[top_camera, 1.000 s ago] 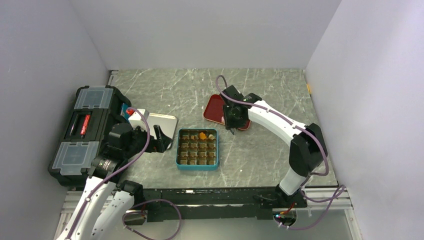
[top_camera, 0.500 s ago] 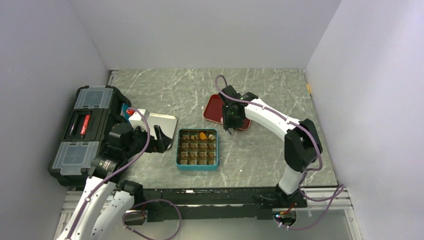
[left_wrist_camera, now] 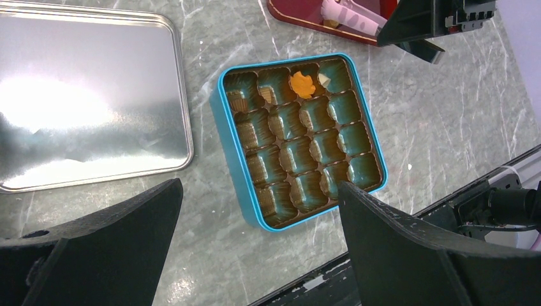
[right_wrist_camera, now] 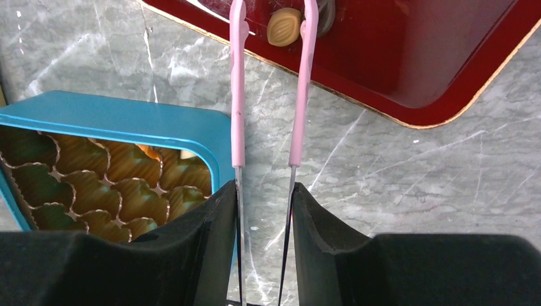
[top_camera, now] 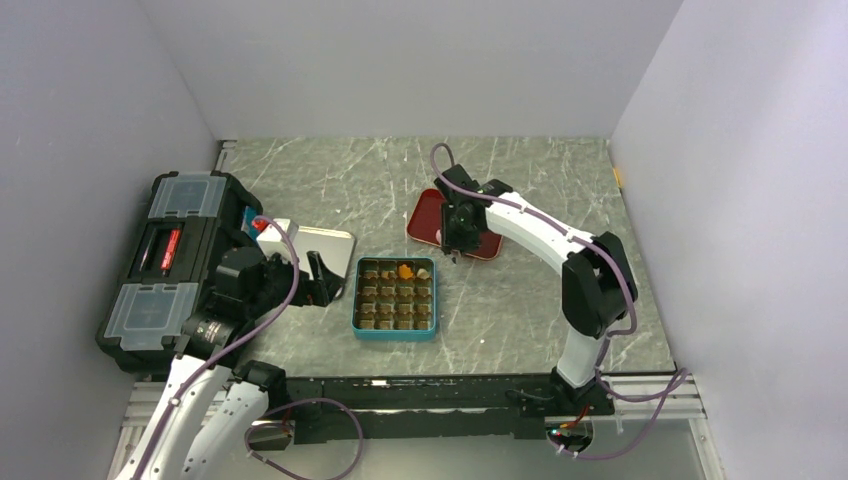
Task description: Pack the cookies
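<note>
The grey, marble-patterned tabletop (top_camera: 520, 300) carries a square teal tin (top_camera: 394, 337) near its front middle. Just left of the tin lies a flat silver lid (top_camera: 330, 245), close beside it but apart. Behind the tin and slightly to its right sits a dark red tray (top_camera: 425, 215). Far left of the tin, beyond the lid, stands a black toolbox (top_camera: 165, 260) at the tabletop's left edge.

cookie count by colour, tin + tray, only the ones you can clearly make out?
orange cookie, in the teal tin: 1
cream cookie, in the tin cell next to the orange one: 1
tan cookie, on the red tray between the tips of the tongs: 1
Total: 3
Two other tin cells may hold small pieces, but they are too small to tell.
</note>
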Controlling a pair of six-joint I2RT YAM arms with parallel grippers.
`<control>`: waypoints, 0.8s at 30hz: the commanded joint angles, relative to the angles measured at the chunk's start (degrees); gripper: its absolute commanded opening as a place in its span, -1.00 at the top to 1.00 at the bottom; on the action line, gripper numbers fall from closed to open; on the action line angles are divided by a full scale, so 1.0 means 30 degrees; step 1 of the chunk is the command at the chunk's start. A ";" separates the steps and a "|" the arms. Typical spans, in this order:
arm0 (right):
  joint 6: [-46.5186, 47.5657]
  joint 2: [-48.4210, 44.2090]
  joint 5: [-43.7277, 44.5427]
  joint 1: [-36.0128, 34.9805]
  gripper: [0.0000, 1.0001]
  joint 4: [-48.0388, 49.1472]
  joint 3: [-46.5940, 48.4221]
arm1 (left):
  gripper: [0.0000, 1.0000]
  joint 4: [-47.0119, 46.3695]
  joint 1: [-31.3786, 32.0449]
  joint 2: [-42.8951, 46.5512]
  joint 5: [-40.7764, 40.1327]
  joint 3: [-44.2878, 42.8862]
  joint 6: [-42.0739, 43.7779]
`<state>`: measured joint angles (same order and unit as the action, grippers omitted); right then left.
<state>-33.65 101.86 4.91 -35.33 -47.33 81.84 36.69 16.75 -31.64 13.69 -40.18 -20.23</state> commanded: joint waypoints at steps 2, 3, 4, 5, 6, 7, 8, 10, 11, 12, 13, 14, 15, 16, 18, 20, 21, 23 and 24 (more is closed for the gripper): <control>-0.0495 0.0464 -0.0290 0.0088 0.27 0.0485 0.0939 | -0.98 -0.0600 0.0038 0.0172 0.0356 -0.0477 0.0298; -0.0520 0.0483 -0.0340 0.0081 0.27 0.0524 0.0933 | -0.98 -0.0598 0.0040 0.0163 0.0350 -0.0479 0.0283; -0.0549 0.0518 -0.0371 0.0087 0.27 0.0516 0.0954 | -0.98 -0.0598 0.0041 0.0173 0.0342 -0.0490 0.0292; -0.0560 0.0552 -0.0397 0.0095 0.27 0.0477 0.0960 | -0.98 -0.0598 0.0026 0.0175 0.0348 -0.0492 0.0297; -0.0572 0.0571 -0.0386 0.0101 0.27 0.0498 0.0946 | -0.98 -0.0598 0.0039 0.0153 0.0378 -0.0477 0.0298; -0.0588 0.0559 -0.0370 0.0097 0.26 0.0519 0.0886 | -0.98 -0.0613 0.0026 0.0154 0.0371 -0.0490 0.0294; -0.0575 0.0579 -0.0295 0.0093 0.27 0.0499 0.0848 | -0.98 -0.0600 0.0040 0.0187 0.0385 -0.0477 0.0290; -0.0532 0.0754 -0.0208 0.0093 0.27 0.0376 0.0887 | -0.98 -0.0599 0.0040 0.0224 0.0383 -0.0484 0.0289; -0.0510 0.0811 -0.0202 0.0085 0.27 0.0412 0.0875 | -0.98 -0.0624 0.0055 0.0232 0.0346 -0.0484 0.0297; -0.0500 0.0860 -0.0226 0.0087 0.28 0.0442 0.0873 | -0.98 -0.0627 0.0042 0.0208 0.0352 -0.0491 0.0279; -0.0502 0.0913 -0.0233 0.0073 0.29 0.0417 0.0892 | -0.98 -0.0627 0.0041 0.0230 0.0355 -0.0488 0.0295; -0.0477 0.0975 -0.0168 0.0079 0.31 0.0402 0.0963 | -0.98 -0.0613 0.0041 0.0211 0.0335 -0.0492 0.0290; -0.0455 0.1030 -0.0064 0.0083 0.34 0.0316 0.1024 | -0.98 -0.0600 0.0041 0.0231 0.0329 -0.0488 0.0293; -0.0423 0.1074 0.0033 0.0095 0.36 0.0247 0.1046 | -0.98 -0.0598 0.0041 0.0218 0.0356 -0.0488 0.0293; -0.0337 0.1114 0.0104 0.0111 0.39 0.0166 0.1078 | -0.98 -0.0598 0.0041 0.0213 0.0347 -0.0492 0.0272; -0.0277 0.1154 0.0303 0.0092 0.42 0.0108 0.1100 | -0.98 -0.0598 0.0044 0.0215 0.0340 -0.0491 0.0281; -0.0247 0.1210 0.0482 0.0107 0.44 0.0016 0.1143 | -0.98 -0.0602 0.0041 0.0241 0.0348 -0.0488 0.0295; -0.0144 0.1349 0.0919 0.0092 0.47 -0.0207 0.1272 | -0.98 -0.0627 0.0041 0.0261 0.0354 -0.0488 0.0298; -0.0084 0.1436 0.0987 0.0110 0.51 -0.0218 0.1300 | -0.98 -0.0620 0.0041 0.0262 0.0357 -0.0488 0.0294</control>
<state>-34.24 105.23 4.80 -35.31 -47.18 82.81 36.69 16.75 -31.57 13.72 -40.18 -20.23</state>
